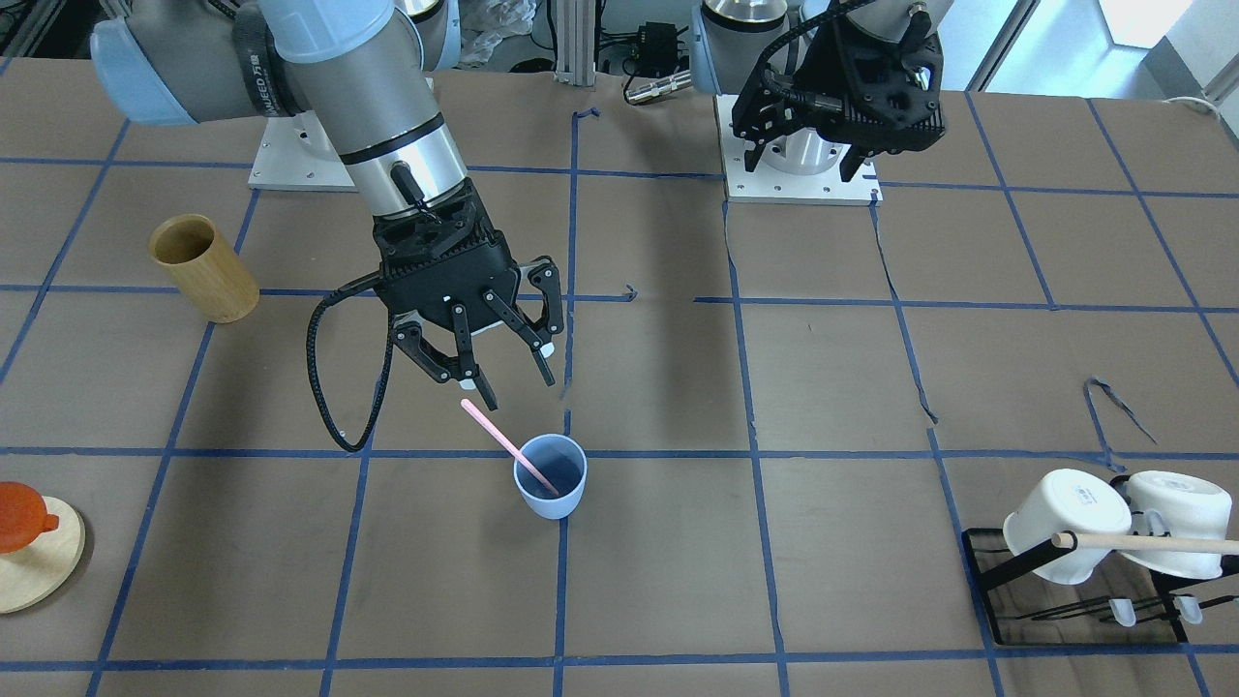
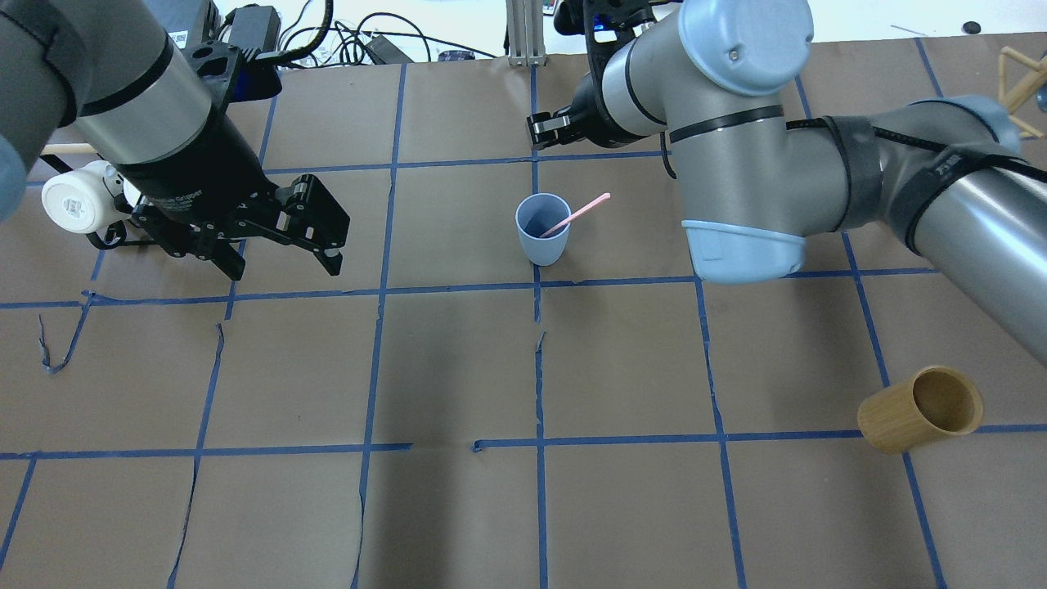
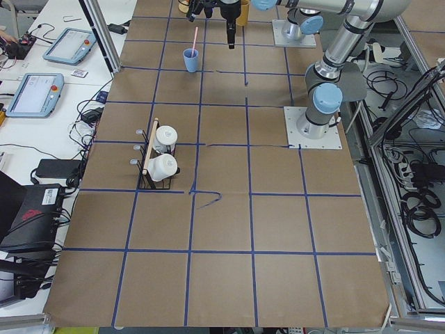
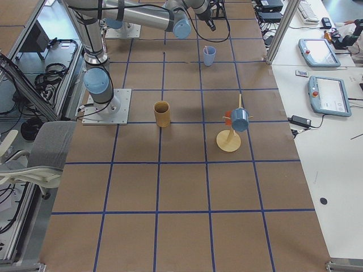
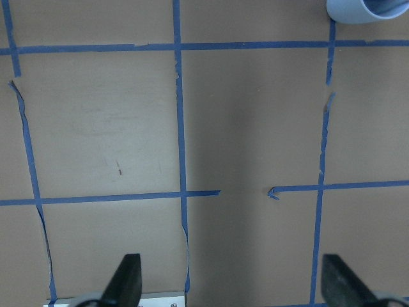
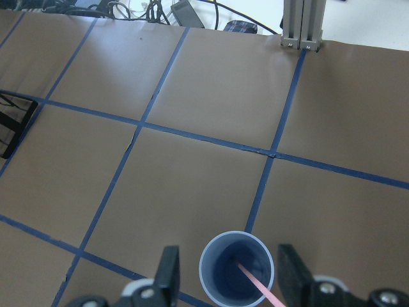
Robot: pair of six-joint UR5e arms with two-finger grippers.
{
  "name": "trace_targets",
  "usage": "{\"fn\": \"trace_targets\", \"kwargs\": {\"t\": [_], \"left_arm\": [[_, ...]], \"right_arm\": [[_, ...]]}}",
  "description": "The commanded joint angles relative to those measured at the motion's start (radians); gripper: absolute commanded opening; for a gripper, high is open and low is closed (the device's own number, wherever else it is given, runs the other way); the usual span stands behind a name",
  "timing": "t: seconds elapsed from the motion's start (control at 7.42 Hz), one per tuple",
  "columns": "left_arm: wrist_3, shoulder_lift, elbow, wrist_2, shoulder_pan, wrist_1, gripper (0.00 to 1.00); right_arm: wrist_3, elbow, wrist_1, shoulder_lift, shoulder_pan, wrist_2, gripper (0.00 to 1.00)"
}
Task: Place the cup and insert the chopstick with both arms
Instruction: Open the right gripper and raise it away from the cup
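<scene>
Nearest to us, along the operators' edge of the table, a round wooden stand (image 1: pixel 44 571) with an orange cup (image 1: pixel 19 516) sits at the corner on the robot's right. A black rack (image 1: pixel 980 581) carrying two white mugs (image 1: pixel 1065 523) sits at the corner on its left. None of these belongs to the task.

A little farther in, about the middle of the table, the blue cup (image 1: pixel 550 476) stands upright. The pink chopstick (image 1: pixel 503 440) is inside it: the lower end rests in the cup and the upper end leans out over the rim, towards the robot's right.

Just behind the cup, the right gripper (image 1: pixel 516 385) hangs above the table with its fingers spread and nothing between them. The top of the chopstick is near its fingertips but apart from them. Farther back, towards the robot's right edge, stands a bamboo cup (image 1: pixel 203 266).

Farthest away, near the robot's base, the left gripper (image 2: pixel 285 263) is also spread wide and empty.

We judge that both steps are done and only the withdrawal is left. The right arm should rise straight up before it moves away, so that no finger catches the leaning chopstick and tips the light cup.
</scene>
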Motion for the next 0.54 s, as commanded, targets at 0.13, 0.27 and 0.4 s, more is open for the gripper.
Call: {"fn": "trace_targets", "kwargs": {"t": [0.13,0.27,0.4], "left_arm": [[0.0,0.0,0.0,-0.002,0.002,0.003,1.0],[0.0,0.0,0.0,-0.004,0.002,0.003,1.0],[0.0,0.0,0.0,-0.002,0.002,0.001,1.0]], "right_arm": [[0.007,-0.164,0.328,-0.013,-0.02,-0.063,1.0],[0.004,-0.231,0.523,-0.013,-0.039,-0.086,1.0],[0.0,-0.25,0.671,-0.022,-0.072,-0.132,1.0]]}}
